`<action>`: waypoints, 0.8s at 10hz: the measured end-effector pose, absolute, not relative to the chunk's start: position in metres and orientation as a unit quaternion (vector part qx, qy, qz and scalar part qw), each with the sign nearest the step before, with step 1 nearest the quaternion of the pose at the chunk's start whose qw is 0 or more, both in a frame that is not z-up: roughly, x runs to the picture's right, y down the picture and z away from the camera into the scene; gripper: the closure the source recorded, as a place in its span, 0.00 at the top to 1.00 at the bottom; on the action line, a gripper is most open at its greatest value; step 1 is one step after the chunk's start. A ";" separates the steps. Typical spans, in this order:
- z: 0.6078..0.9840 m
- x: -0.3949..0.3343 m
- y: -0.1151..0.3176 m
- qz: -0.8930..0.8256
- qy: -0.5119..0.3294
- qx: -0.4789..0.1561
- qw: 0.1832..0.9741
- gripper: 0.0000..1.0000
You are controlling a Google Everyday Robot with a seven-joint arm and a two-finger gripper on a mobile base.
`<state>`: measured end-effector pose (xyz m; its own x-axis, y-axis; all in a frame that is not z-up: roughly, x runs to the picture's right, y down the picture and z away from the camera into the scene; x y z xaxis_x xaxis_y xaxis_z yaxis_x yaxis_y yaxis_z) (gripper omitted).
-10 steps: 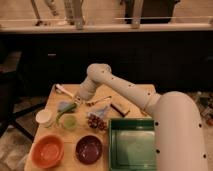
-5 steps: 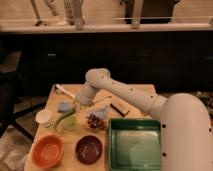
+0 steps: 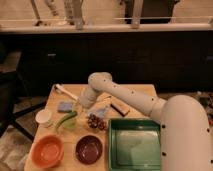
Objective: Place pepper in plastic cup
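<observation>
Right now the gripper [image 3: 79, 106] is hanging low over the left half of the table [image 3: 135, 92], with a blue sponge [image 3: 64, 106] sitting just beside it at its nine o'clock. The pepper [image 3: 65, 120] is slanting off toward the gripper's seven o'clock, over or in the green cup [image 3: 70, 124]. Whether the tool is clutching the pepper, I cannot tell. A white cup [image 3: 43, 117] is standing at the pepper's nine o'clock, and an orange bowl [image 3: 47, 150] at its six.
</observation>
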<state>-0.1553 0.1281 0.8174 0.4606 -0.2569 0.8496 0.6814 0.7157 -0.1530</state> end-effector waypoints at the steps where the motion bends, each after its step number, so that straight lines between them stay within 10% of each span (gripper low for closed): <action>1: 0.819 -0.154 0.129 -0.284 -0.433 -0.247 0.819 0.00; 4: 0.822 -0.152 0.130 -0.281 -0.436 -0.248 0.818 0.05; 8: 0.822 -0.152 0.129 -0.281 -0.436 -0.248 0.818 0.43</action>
<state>-0.1518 0.1294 0.8215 0.4620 -0.2439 0.8527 0.6762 0.7190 -0.1607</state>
